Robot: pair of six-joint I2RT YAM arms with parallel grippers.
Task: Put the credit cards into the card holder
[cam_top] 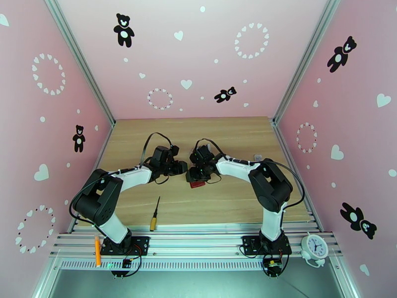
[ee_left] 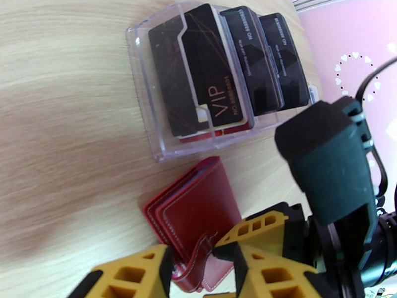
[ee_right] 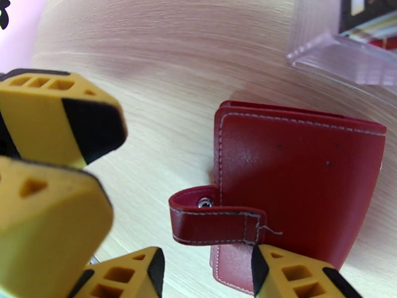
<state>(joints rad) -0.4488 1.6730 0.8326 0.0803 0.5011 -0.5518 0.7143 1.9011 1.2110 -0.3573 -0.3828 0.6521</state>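
Dark red leather, folded shut: seen from overhead, the card holder [cam_top: 197, 184] lies in the middle of the table [cam_top: 238, 140]. The left pincer [cam_top: 179, 168] and right pincer [cam_top: 197, 174] crowd nose to nose just above it, and a screwdriver [cam_top: 155, 214] lies well apart near the front edge. Working this close, the two arms could knock together. From the left wrist, the credit cards [ee_left: 218, 80], black ones, stand upright in the slots of a clear rack [ee_left: 139, 75] just beyond the card holder. The left pincer is released, its yellow fingers spread with nothing clamped between them. The right arm's dark body looms just beside, so a reach for the rack risks a brush with it, or a shove that sends the light plastic skidding. From the right wrist, the card holder rests flat on the wood, its snap tab [ee_right: 213, 224] undone and curling free. The right pincer hangs released, its fingers spread over the near edge, grasping nothing. The likely trouble, judged from here, is threefold: thin leather may slide on smooth wood rather than open, the loose tab may snag a finger, and the cover may flop shut before a card goes in.
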